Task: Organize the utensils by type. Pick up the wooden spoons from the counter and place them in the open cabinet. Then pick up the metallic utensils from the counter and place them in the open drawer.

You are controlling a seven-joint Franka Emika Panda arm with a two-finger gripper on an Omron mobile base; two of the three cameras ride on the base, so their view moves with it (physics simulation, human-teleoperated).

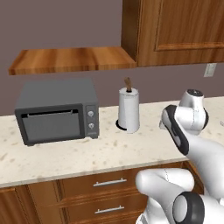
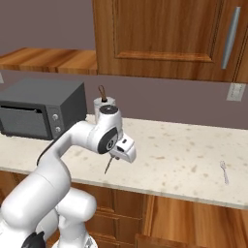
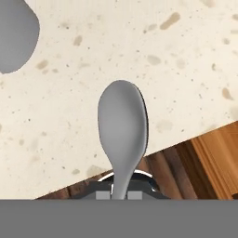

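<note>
From the left base view, the white arm (image 1: 188, 131) is rising from about five o'clock and bending over the beige speckled surface (image 1: 87, 153). A dark toaster oven (image 1: 57, 111) is sitting at nine o'clock, with a paper towel roll (image 1: 129, 109) standing upright just to its right. A wooden shelf (image 1: 70, 59) is hanging at eleven o'clock, and a closed wall cabinet (image 1: 175, 30) is filling the one o'clock corner.

From the right base view, the gripper (image 2: 116, 157) is hovering over the front edge of the surface, near the centre, with a thin dark handle (image 2: 108, 165) poking down from it toward six o'clock. A small silver fork (image 2: 224, 171) is lying flat on the surface at four o'clock, well apart from the arm. The open drawer (image 2: 193, 218) is showing its lighter wood inside at five o'clock.

In the hand view, the jaws are clamping together on the stem of a grey spoon (image 3: 122, 125), its bowl pointing toward twelve o'clock above the surface edge.
</note>
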